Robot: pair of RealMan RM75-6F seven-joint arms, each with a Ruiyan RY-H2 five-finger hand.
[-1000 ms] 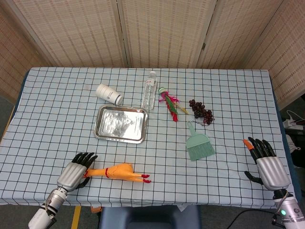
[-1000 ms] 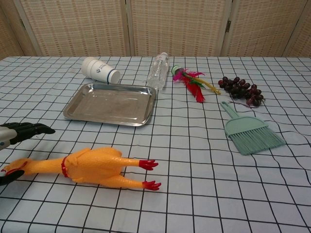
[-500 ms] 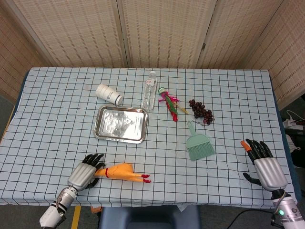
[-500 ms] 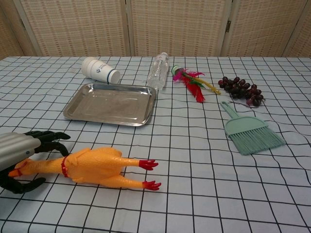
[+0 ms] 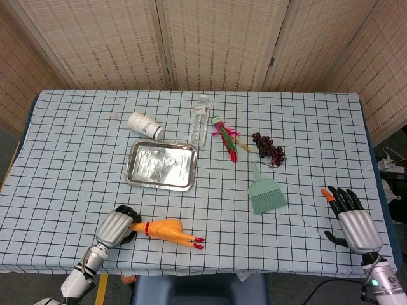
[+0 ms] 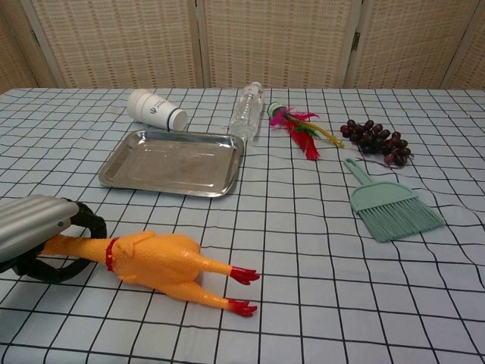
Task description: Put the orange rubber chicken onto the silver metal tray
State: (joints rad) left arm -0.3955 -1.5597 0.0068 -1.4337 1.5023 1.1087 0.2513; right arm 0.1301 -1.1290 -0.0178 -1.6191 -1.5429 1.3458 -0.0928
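The orange rubber chicken (image 5: 166, 230) (image 6: 163, 260) lies on its side near the table's front edge, red feet pointing right. My left hand (image 5: 118, 225) (image 6: 39, 234) grips its head and neck, with the fingers curled around them. The silver metal tray (image 5: 161, 165) (image 6: 176, 161) sits empty farther back, behind the chicken. At the front right of the head view my right hand (image 5: 351, 215) hovers open above the cloth, holding nothing.
Behind the tray lie a stack of white paper cups and a clear water bottle (image 5: 200, 120). A feather shuttlecock (image 5: 226, 135), dark grapes (image 5: 268, 147) and a green hand brush (image 5: 266, 192) lie to the right of the tray.
My left hand moved right and closed around the chicken's head and neck. The chicken shifted slightly right and turned, its feet swinging toward the front. My right hand barely moved.
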